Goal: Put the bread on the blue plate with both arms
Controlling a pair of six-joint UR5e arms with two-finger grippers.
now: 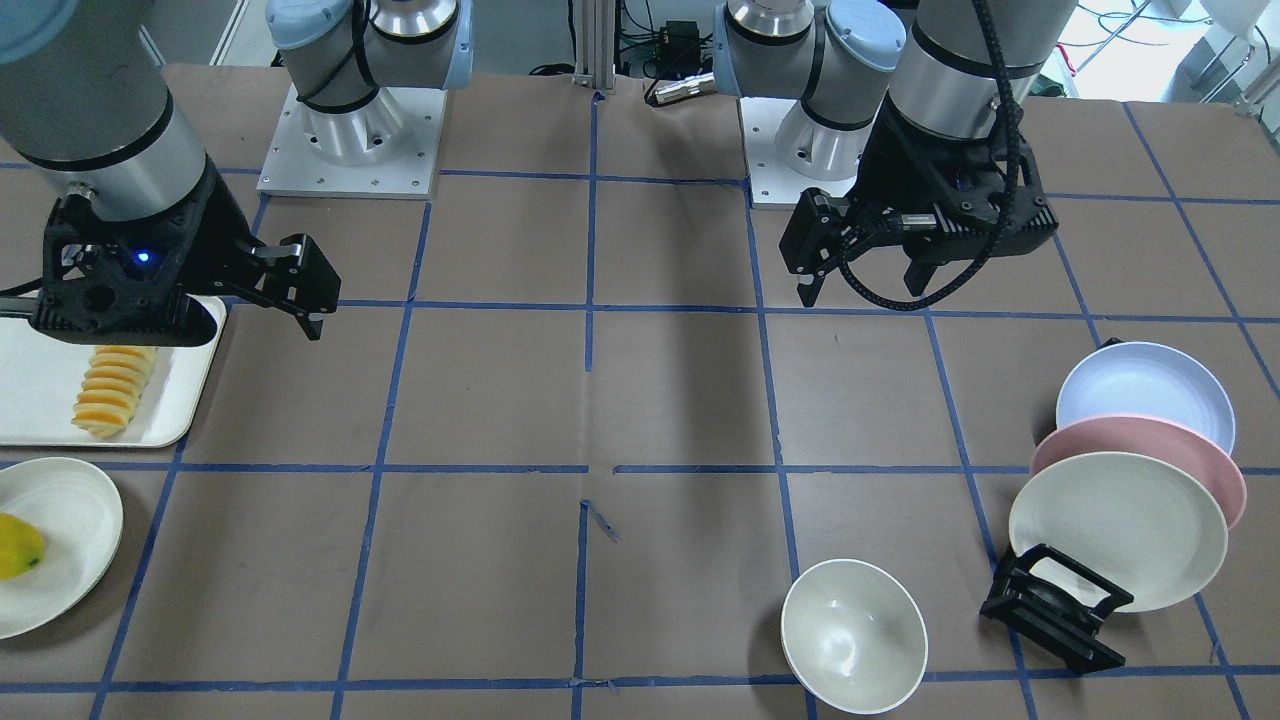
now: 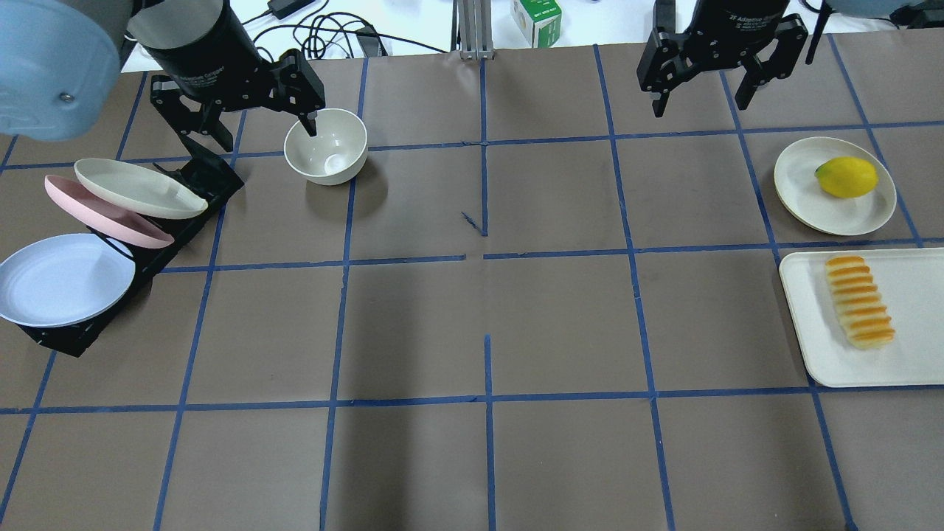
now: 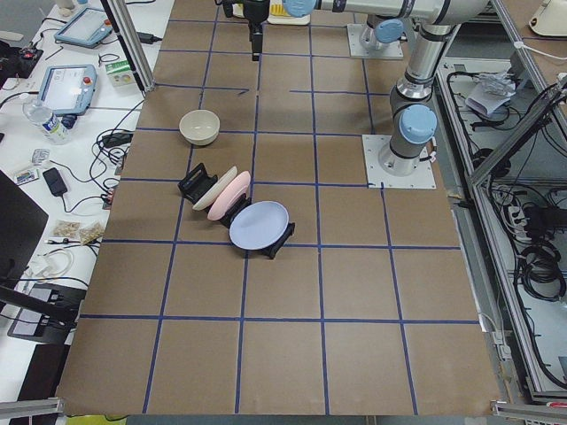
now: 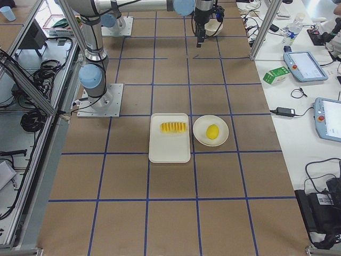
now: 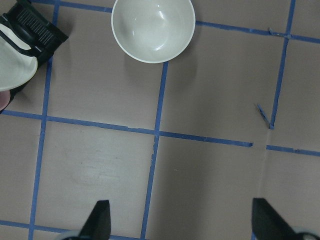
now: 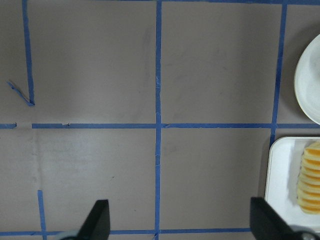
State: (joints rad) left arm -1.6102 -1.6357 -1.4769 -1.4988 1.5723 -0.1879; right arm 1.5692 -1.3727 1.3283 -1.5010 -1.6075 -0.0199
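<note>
The bread (image 2: 859, 301), a ridged golden-orange loaf, lies on a white tray (image 2: 914, 354) at the right; it also shows in the right wrist view (image 6: 310, 177). The blue plate (image 2: 63, 280) leans in a black rack (image 2: 214, 177) at the far left, in front of a pink plate (image 2: 96, 214) and a cream plate (image 2: 136, 188). My left gripper (image 2: 254, 125) is open and empty, high above the rack and a white bowl (image 2: 326, 146). My right gripper (image 2: 697, 103) is open and empty at the far side of the table, well away from the bread.
A cream plate (image 2: 804, 184) with a smooth yellow fruit (image 2: 847, 177) sits just beyond the tray. The white bowl stands beside the rack's far end. The table is brown with blue tape lines.
</note>
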